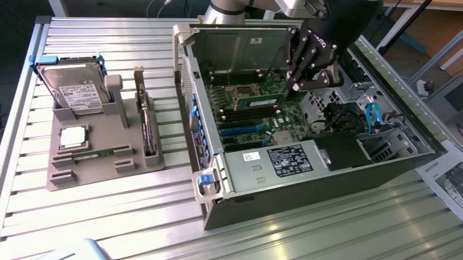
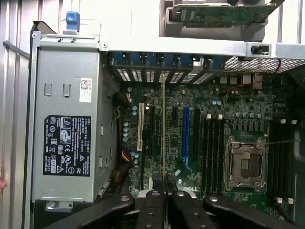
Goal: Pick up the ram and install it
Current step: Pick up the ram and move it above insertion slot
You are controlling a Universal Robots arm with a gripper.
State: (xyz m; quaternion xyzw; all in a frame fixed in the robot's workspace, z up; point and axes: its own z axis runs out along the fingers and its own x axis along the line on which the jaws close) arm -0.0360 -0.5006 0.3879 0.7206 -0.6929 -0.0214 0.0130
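1. Inside the open dark metal computer case (image 1: 318,179), lying on its side towards the exterior view's right edge of the slatted aluminium worktop (image 1: 108,216): the black multi-link gripper (image 1: 295,89), its jaws narrow and clamped on the ram.
2. The ram (image 1: 261,103), a long, thin green circuit-board stick, hangs over the green motherboard (image 1: 271,119), just beside the square metal processor socket (image 1: 242,89) and the black memory slots (image 1: 253,111). Whether it touches the board cannot be told.
3. In the wrist view the ram shows edge-on as a thin pale line running out from between the fingers (image 2: 152,202).
4. Near the worktop's opposite edge, well apart from the case, is a grey moulded tray (image 1: 108,135). It carries:
   - a second green stick (image 1: 94,156) standing on its long edge
   - a square silver processor chip (image 1: 74,138)
   - an upright hard drive (image 1: 72,92)
   - a dark expansion card (image 1: 148,130) standing on edge
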